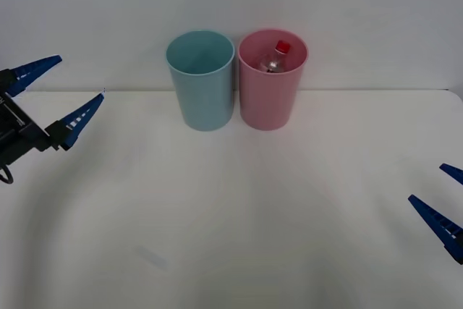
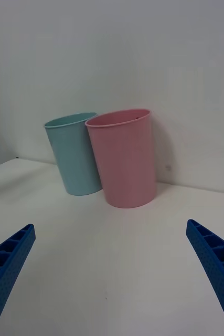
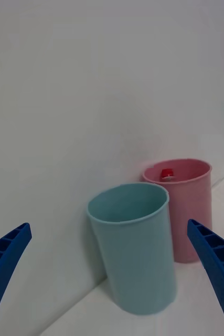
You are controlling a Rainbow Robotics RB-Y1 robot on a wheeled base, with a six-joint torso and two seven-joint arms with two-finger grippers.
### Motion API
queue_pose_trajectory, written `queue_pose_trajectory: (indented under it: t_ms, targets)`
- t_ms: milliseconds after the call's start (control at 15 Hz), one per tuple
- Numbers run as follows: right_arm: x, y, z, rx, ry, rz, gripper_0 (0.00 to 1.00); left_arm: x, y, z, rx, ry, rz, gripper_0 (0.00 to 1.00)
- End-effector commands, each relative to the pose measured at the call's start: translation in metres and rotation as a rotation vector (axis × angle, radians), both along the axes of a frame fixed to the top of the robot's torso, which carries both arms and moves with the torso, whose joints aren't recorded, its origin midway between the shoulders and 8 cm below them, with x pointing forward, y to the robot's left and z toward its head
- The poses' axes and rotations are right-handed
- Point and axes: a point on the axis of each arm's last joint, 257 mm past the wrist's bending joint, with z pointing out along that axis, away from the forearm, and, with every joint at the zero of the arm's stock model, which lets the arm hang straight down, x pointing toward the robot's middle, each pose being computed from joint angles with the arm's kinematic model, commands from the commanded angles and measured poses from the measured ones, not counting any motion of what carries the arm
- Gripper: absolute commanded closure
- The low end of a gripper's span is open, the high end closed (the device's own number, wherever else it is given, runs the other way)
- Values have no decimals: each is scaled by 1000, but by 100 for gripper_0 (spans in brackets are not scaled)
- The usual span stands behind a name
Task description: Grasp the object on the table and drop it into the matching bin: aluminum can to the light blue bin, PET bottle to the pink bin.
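Note:
The PET bottle (image 1: 275,58) with its red cap lies inside the pink bin (image 1: 272,99), and its cap (image 3: 167,172) peeks over the rim in the left wrist view. The light blue bin (image 1: 202,88) stands right beside the pink bin (image 2: 124,160) at the back of the white table (image 1: 231,222). My left gripper (image 1: 64,88) hovers open at the far left, raised above the table, holding nothing. My right gripper (image 1: 447,199) is open at the right edge, raised above the table, also holding nothing.
A plain white wall rises directly behind the two bins. The table's back edge runs just behind the bins. The light blue bin (image 3: 134,247) stands nearer the left gripper than the pink bin (image 3: 188,210).

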Motion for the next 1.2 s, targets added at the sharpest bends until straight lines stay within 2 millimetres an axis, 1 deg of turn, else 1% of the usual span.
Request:
queue_pose_trajectory:
  t_ms: [67,133,200,467,667,867,1000,1133,1200]
  targets:
    - [0,0,0,0,0,0,0,-23,28,-13,39,27,31,0]
    - [0,0,0,0,0,0,0,-31,38,-19,51,39,38,0]
    - [0,0,0,0,0,0,0,-43,50,-26,79,44,50,0]
    - [0,0,0,0,0,0,0,-83,87,-47,124,107,80,0]
    - [0,0,0,0,0,0,0,-110,104,-59,119,160,92,0]
    - [0,0,0,0,0,0,0,-132,110,-76,101,216,99,0]
    - [0,0,0,0,0,0,0,-142,108,-85,90,247,87,0]
    - [0,0,0,0,0,0,0,-144,102,-92,79,269,70,0]
    - [0,0,0,0,0,0,0,-144,101,-93,77,271,69,0]
